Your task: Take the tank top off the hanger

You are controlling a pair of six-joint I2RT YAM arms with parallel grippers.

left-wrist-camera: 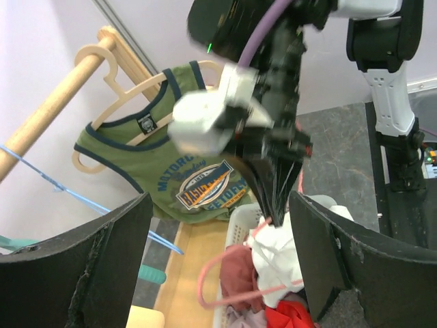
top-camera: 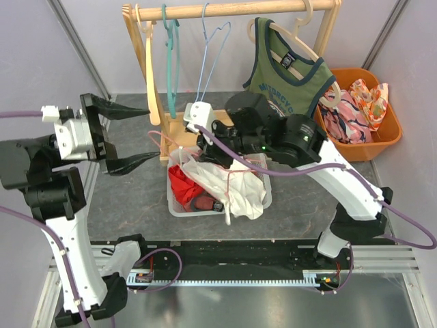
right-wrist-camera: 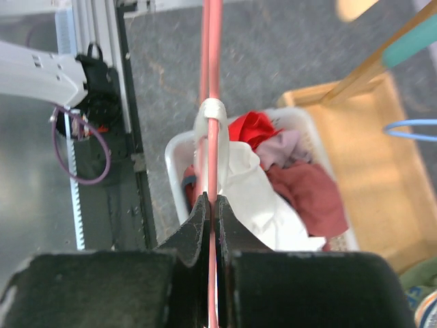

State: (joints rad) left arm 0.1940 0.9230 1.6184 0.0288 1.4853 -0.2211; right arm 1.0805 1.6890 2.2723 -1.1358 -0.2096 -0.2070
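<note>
top external view: fixed above and behind the arm bases, facing down and forward across the table (top-camera: 136, 198) to the wooden rack (top-camera: 232, 9) at the far edge. wide framing; both arms appear whole.

left wrist view: set behind the left gripper (left-wrist-camera: 220, 198), looking out between its fingers (left-wrist-camera: 82, 266) across the table toward the right arm and the rack. medium range.

right wrist view: looks steeply down past the right gripper (right-wrist-camera: 213, 199) onto the basket (right-wrist-camera: 174, 147). close range; the pink hanger (right-wrist-camera: 213, 68) runs up frame centre.

shared coverage: the basket appears in all three views. the tank top (top-camera: 283, 68) is clear in the top and left wrist views.
</note>
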